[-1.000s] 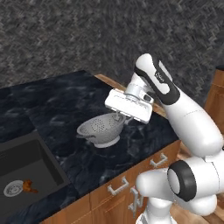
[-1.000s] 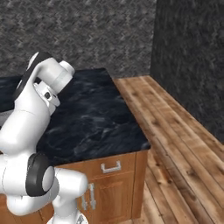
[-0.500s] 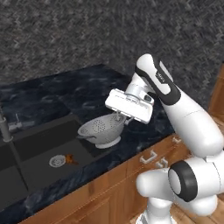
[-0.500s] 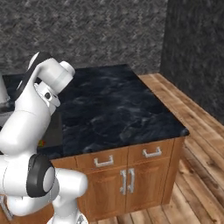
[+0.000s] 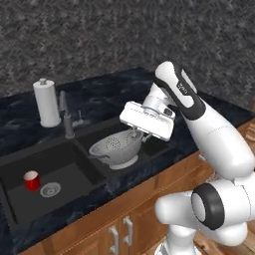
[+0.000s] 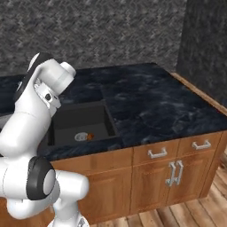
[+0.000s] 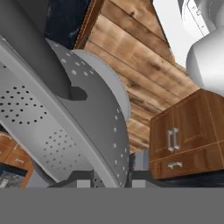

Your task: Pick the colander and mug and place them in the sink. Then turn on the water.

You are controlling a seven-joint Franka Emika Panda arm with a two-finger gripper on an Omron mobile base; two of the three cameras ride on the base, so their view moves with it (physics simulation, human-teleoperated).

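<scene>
End effector [image 5: 135, 133] clamps narrow on the colander's [image 5: 115, 149] rim, carrying it tilted above the sink's [image 5: 15, 209] right basin, prob. for a drop-in. Mug [image 5: 31, 180] already sits in left basin by the drain. Vs. half a sec ago: base has driven along the surface [image 5: 104, 99]; faucet [image 5: 66, 118] & paper-towel roll [image 5: 46, 102] now in shot.
</scene>
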